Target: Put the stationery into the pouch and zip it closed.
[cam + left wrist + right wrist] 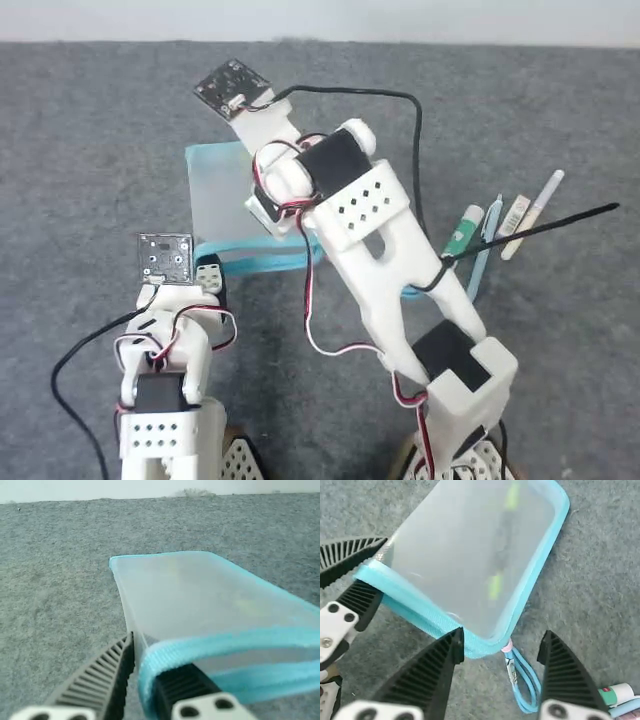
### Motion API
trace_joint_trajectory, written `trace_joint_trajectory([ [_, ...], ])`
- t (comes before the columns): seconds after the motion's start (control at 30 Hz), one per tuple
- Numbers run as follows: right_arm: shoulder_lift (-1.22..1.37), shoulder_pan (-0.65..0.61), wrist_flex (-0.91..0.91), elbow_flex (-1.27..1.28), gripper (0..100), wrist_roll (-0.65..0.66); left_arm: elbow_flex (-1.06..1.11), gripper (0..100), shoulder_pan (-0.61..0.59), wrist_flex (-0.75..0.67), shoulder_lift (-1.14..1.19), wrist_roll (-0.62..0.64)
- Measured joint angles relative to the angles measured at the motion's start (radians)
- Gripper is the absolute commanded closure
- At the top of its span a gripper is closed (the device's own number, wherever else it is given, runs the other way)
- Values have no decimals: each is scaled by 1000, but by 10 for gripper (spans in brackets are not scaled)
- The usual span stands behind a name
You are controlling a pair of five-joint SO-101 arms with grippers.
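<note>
Left gripper [141, 652] sits low at the near-left of the grey mat [90, 130], jaws pressed together on the pouch [215, 195], pinching the teal zipper edge at its near-left corner. One finger is outside the corner and the other is under the teal band. Pouch is held up off the mat at its near-left corner, between and ahead of the two arm bases. It is translucent with teal trim and the long side runs away from the arms. Faint green shapes show through the top face, too blurred to tell what they are. Right gripper [502, 636] hangs over the pouch's near-right corner, fingers spread wide, touching nothing. The zipper pull and a teal cord loop [525, 685] lie on the mat just beside that corner, under the gap between the fingers. Stationery [463, 232] is on the mat right of the pouch, well apart from it: a green-and-white stick, a blue pen, a short pale eraser and a pale pen, fanned side by side, with a black cable crossing them.
</note>
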Motion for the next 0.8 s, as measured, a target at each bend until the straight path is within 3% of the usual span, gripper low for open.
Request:
trace_joint_trajectory([
  [0.23,-150,97,0,0,789,31,0,988,0,0,0,0],
  [0.47,-341,433,-26,356,789,2,0,988,-32,0,0,0],
  [0.67,-341,698,-404,922,790,-37,0,988,9,0,0,0],
  [0.8,-339,793,-583,1091,789,-37,0,988,9,0,0,0],
])
